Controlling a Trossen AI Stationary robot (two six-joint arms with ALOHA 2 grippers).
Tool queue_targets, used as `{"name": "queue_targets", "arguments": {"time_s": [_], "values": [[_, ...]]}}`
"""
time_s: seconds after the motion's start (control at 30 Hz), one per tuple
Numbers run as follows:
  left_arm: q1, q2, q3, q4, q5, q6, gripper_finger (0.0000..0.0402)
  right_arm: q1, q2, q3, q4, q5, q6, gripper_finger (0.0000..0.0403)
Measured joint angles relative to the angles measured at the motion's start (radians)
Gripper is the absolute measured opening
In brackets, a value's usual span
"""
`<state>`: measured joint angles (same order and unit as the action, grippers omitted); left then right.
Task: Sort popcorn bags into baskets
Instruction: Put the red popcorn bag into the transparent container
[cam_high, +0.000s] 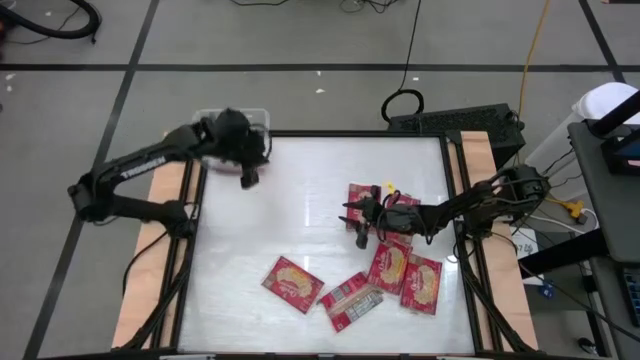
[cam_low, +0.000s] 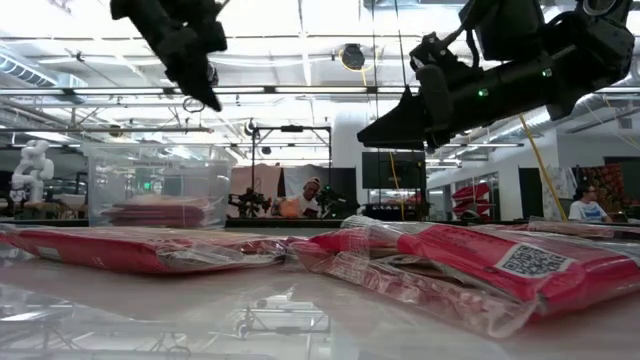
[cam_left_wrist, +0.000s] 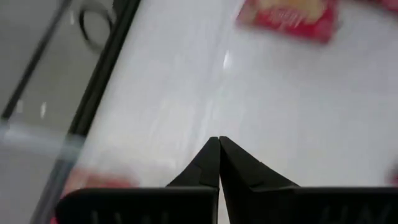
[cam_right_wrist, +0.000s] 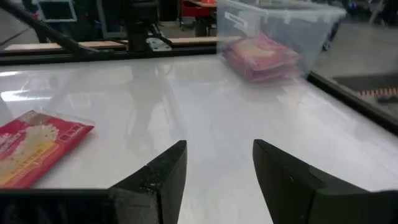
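Observation:
Several red popcorn bags lie flat on the white table: one (cam_high: 293, 283) near the front, one (cam_high: 352, 300) showing its printed face, and others (cam_high: 388, 265) (cam_high: 421, 283) (cam_high: 365, 193) to the right. The clear basket (cam_high: 258, 118) stands at the far left corner with red bags (cam_right_wrist: 261, 56) stacked inside. My left gripper (cam_high: 248, 178) hangs shut and empty in the air just in front of the basket. My right gripper (cam_high: 356, 222) hovers open and empty, pointing left, beside the bags at the right; a bag (cam_right_wrist: 31, 146) lies off to one side of it.
A bare stretch of table (cam_high: 290, 200) lies between the basket and the bags. Wooden side rails (cam_high: 160, 200) (cam_high: 480, 170) and black frame bars border the table. Cables and a black box (cam_high: 455, 120) lie on the floor beyond the far edge. People sit in the room behind (cam_low: 310, 195).

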<state>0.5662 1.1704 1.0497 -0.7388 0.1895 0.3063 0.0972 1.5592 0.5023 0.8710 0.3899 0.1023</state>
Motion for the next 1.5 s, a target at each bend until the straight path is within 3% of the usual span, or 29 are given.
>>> {"name": "queue_targets", "arguments": {"time_s": [0.17,0.33,0.53,0.67,0.8,1.0,1.17,1.5], "values": [[-0.166,-0.086,-0.213,0.309,-0.008,-0.097,0.0010,-0.061,-0.031,0.157,-0.375,-0.095,0.094,0.0176],[-0.307,-0.104,-0.399,0.679,-0.082,-0.155,0.0004,-0.162,-0.025,0.370,-0.827,-0.246,0.016,0.0176],[-0.420,-0.074,-0.563,1.039,-0.134,-0.199,0.0019,-0.315,-0.025,0.509,-1.050,-0.448,-0.130,0.0181],[-0.468,-0.057,-0.635,1.187,-0.172,-0.248,0.0012,-0.403,-0.025,0.541,-1.117,-0.564,-0.223,0.0203],[-0.500,-0.041,-0.665,1.218,-0.180,-0.276,0.0004,-0.482,-0.025,0.550,-1.161,-0.655,-0.283,0.0222],[-0.536,-0.008,-0.675,1.213,-0.229,-0.327,0.0020,-0.558,-0.024,0.550,-1.218,-0.661,-0.393,0.0229],[-0.547,0.035,-0.675,1.238,-0.248,-0.352,0.0024,-0.595,0.038,0.550,-1.225,-0.758,-0.440,0.0230],[-0.583,0.136,-0.675,1.335,-0.249,-0.371,0.0005,-0.612,0.158,0.549,-1.240,-0.759,-0.494,0.0230]]}}
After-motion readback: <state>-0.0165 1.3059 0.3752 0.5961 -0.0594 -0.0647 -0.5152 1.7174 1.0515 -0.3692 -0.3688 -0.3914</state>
